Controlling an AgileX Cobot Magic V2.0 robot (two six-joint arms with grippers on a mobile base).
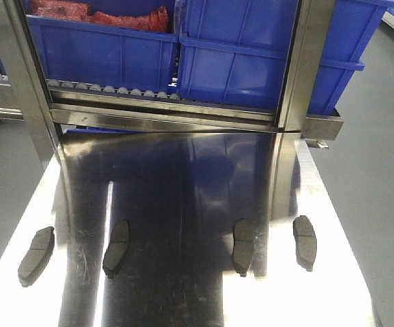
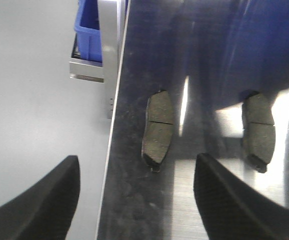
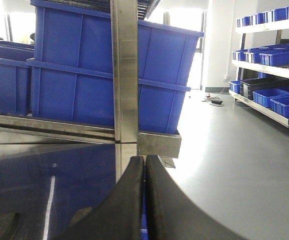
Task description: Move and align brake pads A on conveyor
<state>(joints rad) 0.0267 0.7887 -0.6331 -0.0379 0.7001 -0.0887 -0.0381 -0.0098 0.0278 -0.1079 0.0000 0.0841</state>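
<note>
Lying on steel table (image 1: pixel 183 300): brake pads A, four, grooved face up, in a loose row across the near end, none touching another.
Far-left pad (image 1: pixel 36 255): near the left table edge, tilted off the line of the rest.
Second pad (image 1: pixel 117 248): leaning slightly; wide gap to the next.
Third pad (image 1: pixel 243 246): close to straight.
Far-right pad (image 1: pixel 305 242): near the third, toward the right edge.
Conveyor: not seen in any view; beyond the table only a roller rack (image 1: pixel 115 90) and blue bins (image 1: pixel 251 61).
Reason for layout: judged staged flat and apart to leave finger room round each pad.
Left gripper (image 2: pixel 134 200): spread wide, empty, hovering at the left table edge, its outer finger out over the floor. Far-left pad (image 2: pixel 158 127) ahead of the gap, nearer the inner finger, clear of both; second pad (image 2: pixel 258 130) further right.
Right gripper (image 3: pixel 144 200): fingers pressed together, nothing between them, raised and facing the bins; two pads partly in its view.
Task standing: judged not begun; pads unaligned and off the belt.
</note>
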